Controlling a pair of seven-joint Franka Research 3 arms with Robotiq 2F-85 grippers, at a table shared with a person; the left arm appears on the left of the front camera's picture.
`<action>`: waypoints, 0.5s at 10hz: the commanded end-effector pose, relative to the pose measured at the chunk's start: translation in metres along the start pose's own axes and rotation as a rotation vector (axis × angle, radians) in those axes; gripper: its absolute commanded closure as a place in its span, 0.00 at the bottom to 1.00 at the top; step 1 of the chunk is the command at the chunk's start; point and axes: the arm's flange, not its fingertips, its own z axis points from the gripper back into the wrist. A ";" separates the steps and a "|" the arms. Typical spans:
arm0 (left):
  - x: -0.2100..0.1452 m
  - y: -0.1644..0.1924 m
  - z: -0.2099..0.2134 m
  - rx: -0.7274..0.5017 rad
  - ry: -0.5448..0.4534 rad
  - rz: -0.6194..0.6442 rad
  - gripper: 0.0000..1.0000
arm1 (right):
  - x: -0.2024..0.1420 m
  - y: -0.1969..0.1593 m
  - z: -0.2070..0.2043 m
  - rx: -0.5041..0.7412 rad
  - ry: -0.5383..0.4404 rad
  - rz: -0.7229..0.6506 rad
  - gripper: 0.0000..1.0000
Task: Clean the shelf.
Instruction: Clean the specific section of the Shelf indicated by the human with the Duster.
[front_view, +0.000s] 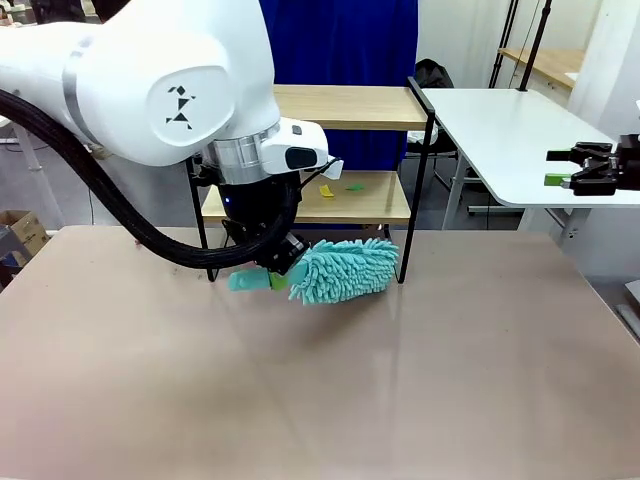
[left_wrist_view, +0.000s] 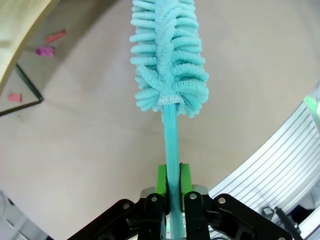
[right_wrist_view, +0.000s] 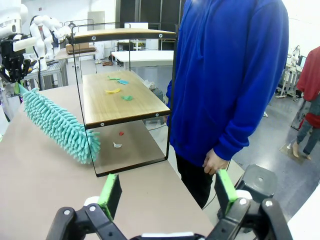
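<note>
Shelf (front_view: 340, 107) position: far edge of the beige table (front_view: 320, 400), about mid-width. A person in a blue hooded top (right_wrist_view: 230, 75) stands just behind it, one hand (right_wrist_view: 215, 162) hanging at the side.

We note two light wooden boards with a visible grain, flat and rectangular, held in a thin black metal frame on four slim legs. The space between the boards is open on all sides. Small paper-like scraps (right_wrist_view: 116, 91) in yellow and green lie on the lower board. Two more bits (right_wrist_view: 119, 140), one red and one white, lie on the table under it.

The left gripper (left_wrist_view: 172, 182) has its green pads clamped on the thin teal handle of a duster (front_view: 345, 270). The handle is smooth, straight plastic. The head is a long, fluffy brush of soft teal chenille loops. From the front we see the head low, just before the shelf's front legs and near the right one. We cannot tell whether it touches the frame or the tabletop.

The right gripper (right_wrist_view: 167, 192) hangs with its fingers spread wide and nothing between them. In the front view it sits at the far right, well apart from the shelf.

Room for moving: the matte tabletop runs wide and bare on our side of the shelf. A white side table (front_view: 500, 130) stands close to the shelf's right end.
</note>
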 end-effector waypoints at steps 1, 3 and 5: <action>0.016 -0.017 -0.004 0.039 -0.002 0.101 0.87 | 0.003 0.000 -0.002 0.002 -0.001 0.006 0.00; 0.038 -0.033 -0.024 -0.006 -0.074 0.207 0.87 | 0.003 0.000 -0.002 0.002 -0.001 0.006 0.00; 0.053 -0.047 -0.049 0.022 -0.134 0.313 0.87 | 0.003 0.000 -0.002 0.002 -0.001 0.006 0.00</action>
